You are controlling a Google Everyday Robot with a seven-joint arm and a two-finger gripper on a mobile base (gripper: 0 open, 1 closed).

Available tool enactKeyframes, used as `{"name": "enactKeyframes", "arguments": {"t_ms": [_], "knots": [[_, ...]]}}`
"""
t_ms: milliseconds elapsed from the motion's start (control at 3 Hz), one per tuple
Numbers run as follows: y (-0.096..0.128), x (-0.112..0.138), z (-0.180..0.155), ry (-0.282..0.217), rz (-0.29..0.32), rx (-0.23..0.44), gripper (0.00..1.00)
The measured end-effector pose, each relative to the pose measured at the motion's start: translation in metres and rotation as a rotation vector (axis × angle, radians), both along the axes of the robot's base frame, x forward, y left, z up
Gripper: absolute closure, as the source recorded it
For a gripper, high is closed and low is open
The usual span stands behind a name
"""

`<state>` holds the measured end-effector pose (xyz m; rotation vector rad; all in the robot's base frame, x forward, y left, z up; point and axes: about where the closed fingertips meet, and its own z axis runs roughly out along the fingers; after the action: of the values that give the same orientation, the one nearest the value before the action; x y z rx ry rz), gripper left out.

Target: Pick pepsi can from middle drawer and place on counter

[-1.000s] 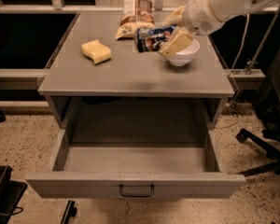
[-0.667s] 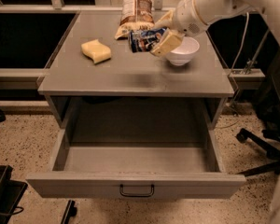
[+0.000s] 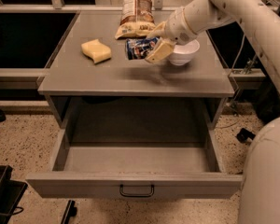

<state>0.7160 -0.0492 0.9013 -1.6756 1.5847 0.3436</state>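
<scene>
The dark-blue pepsi can (image 3: 139, 48) lies sideways in my gripper (image 3: 155, 45), just above the grey counter (image 3: 130, 76) near its middle back. The gripper's cream fingers (image 3: 159, 50) are opening around the can's right end. My white arm reaches in from the upper right. The middle drawer (image 3: 135, 185) stands pulled fully open below the counter, its dark bail handle (image 3: 136, 191) at the centre of the front panel. No object shows inside the drawer.
A brown-and-white snack bag (image 3: 135, 14) lies at the counter's back. A yellow sponge (image 3: 96, 50) sits at the left. A white bowl (image 3: 184, 53) stands right of the gripper. My white base (image 3: 266, 176) fills the lower right. A dark bin (image 3: 2, 192) stands at lower left.
The gripper has carried the can leftward and a little lower over the counter, away from the bowl. The drawer has stayed open.
</scene>
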Motion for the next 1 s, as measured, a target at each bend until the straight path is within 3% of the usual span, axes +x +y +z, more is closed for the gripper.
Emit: {"name": "enactKeyframes", "arguments": {"t_ms": [667,1000], "knots": [[0.0000,0.0000,0.0000,0.000,0.000,0.000,0.35],[0.0051,0.0071,-0.0089,-0.002,-0.022,0.038,0.12]]}}
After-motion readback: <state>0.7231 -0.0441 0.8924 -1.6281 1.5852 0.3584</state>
